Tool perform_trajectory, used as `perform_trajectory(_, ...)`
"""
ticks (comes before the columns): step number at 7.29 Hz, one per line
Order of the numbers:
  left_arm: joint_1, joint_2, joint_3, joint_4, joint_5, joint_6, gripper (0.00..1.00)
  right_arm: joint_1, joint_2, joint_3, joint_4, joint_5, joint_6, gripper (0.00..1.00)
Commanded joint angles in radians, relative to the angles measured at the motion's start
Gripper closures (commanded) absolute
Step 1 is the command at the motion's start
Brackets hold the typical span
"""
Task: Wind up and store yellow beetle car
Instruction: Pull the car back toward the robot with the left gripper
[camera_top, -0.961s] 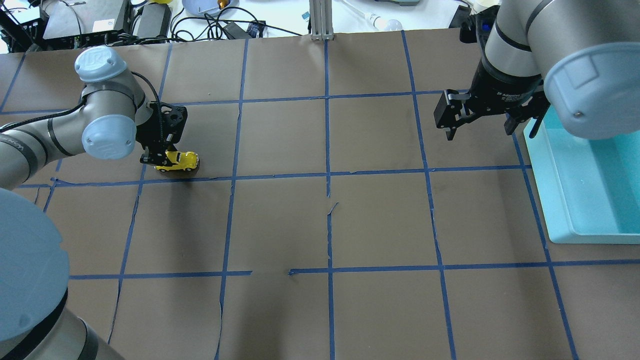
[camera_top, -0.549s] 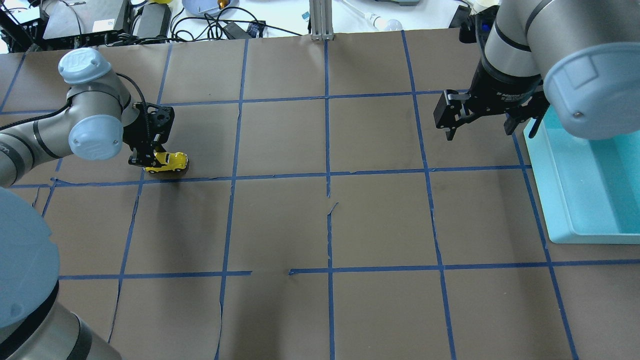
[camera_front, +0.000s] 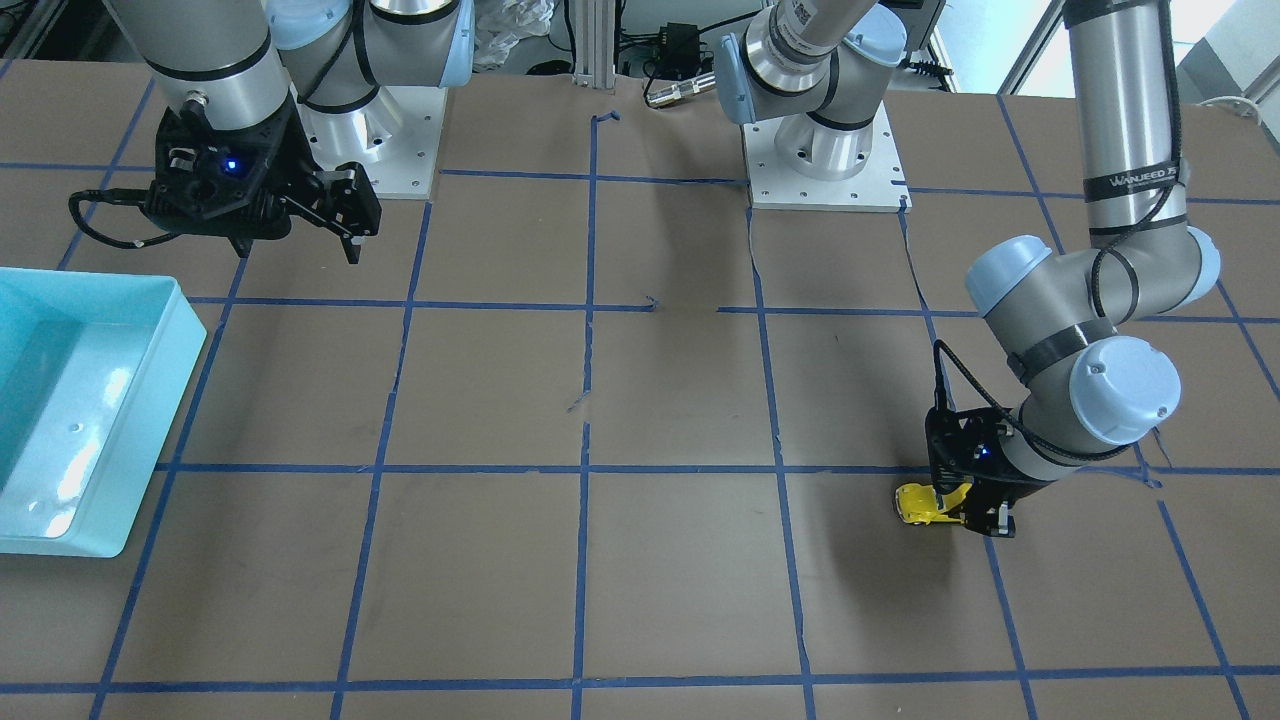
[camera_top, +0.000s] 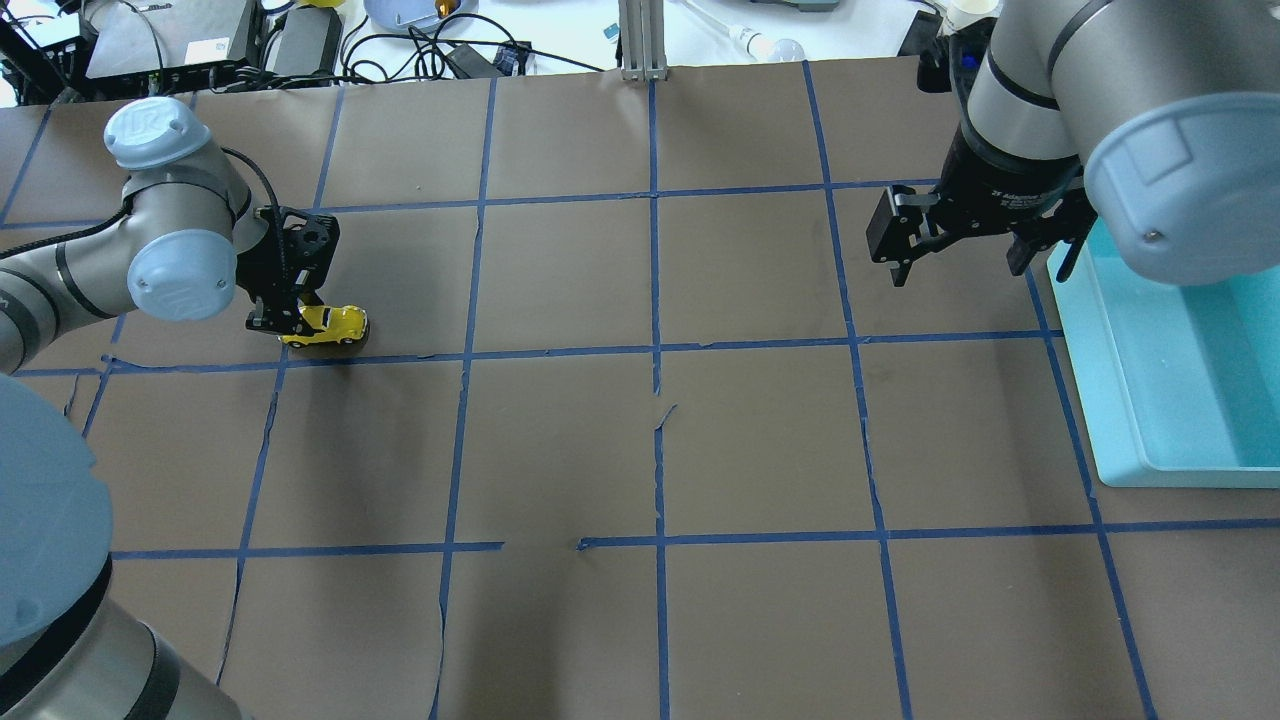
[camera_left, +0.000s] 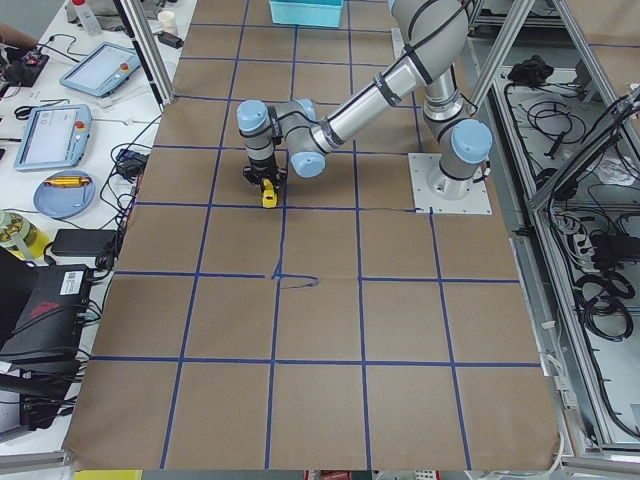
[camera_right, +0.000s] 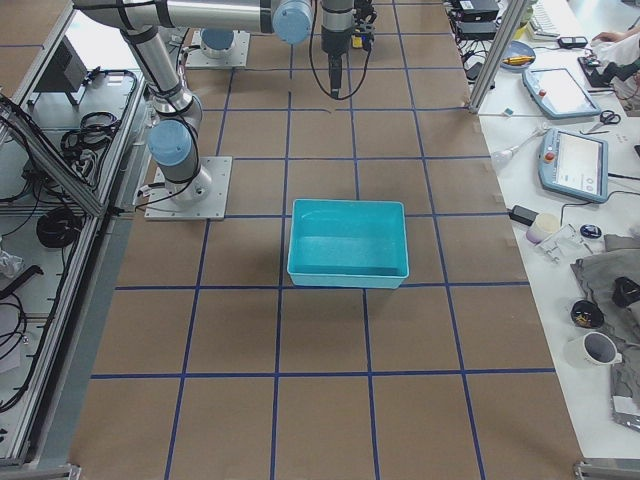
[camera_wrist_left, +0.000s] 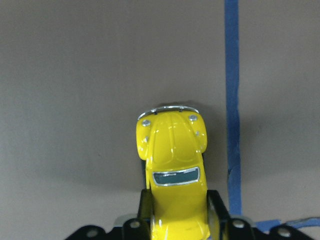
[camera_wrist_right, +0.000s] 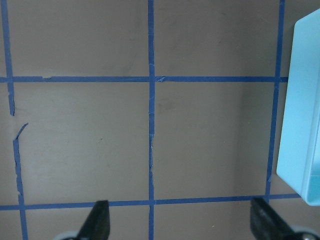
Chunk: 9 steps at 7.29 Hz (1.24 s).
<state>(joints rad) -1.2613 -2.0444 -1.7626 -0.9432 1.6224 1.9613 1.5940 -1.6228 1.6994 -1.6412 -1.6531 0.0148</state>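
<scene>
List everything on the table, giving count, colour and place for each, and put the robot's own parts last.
Yellow beetle car: one, bright yellow, on the table's robot-left side, one end between the left jaws.
Turquoise bin: one, turquoise, on the table's robot-right side.
Tape lines: many, blue, in a grid across the table.
Paper cover: one, brown, over the tabletop.
Left gripper: one, black, jaws shut on the car.
Right gripper: one, black, jaws open, above the table beside the bin.

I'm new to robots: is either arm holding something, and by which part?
The left gripper holds the yellow beetle car by its sides; the right gripper holds nothing.
</scene>
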Motion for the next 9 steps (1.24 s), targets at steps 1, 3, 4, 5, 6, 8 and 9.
perform_trajectory(1,0.037,0.003,-0.003,0.000,-0.001,0.027,1.00,-0.002,-0.003,0.014,-0.002,-0.001,0.001,0.00)
perform_trajectory(3,0.039,0.003,-0.003,0.000,-0.001,0.028,1.00,0.000,-0.003,0.014,-0.002,-0.001,0.001,0.00)
perform_trajectory(4,0.039,0.003,-0.003,0.000,-0.001,0.027,1.00,0.000,-0.003,0.014,-0.003,0.001,0.001,0.00)
perform_trajectory(5,0.039,0.003,-0.002,0.000,-0.001,0.027,0.99,0.000,-0.003,0.014,-0.008,0.001,0.001,0.00)
perform_trajectory(6,0.039,0.009,-0.002,0.000,-0.004,0.027,0.33,0.000,-0.003,0.003,-0.003,0.003,0.004,0.00)
perform_trajectory(8,0.039,0.013,0.008,-0.014,-0.001,0.025,0.00,0.000,-0.005,-0.038,-0.002,0.021,-0.009,0.00)
perform_trajectory(9,0.034,0.019,0.008,-0.015,-0.001,0.022,0.00,0.000,-0.003,-0.061,0.000,0.021,-0.012,0.00)
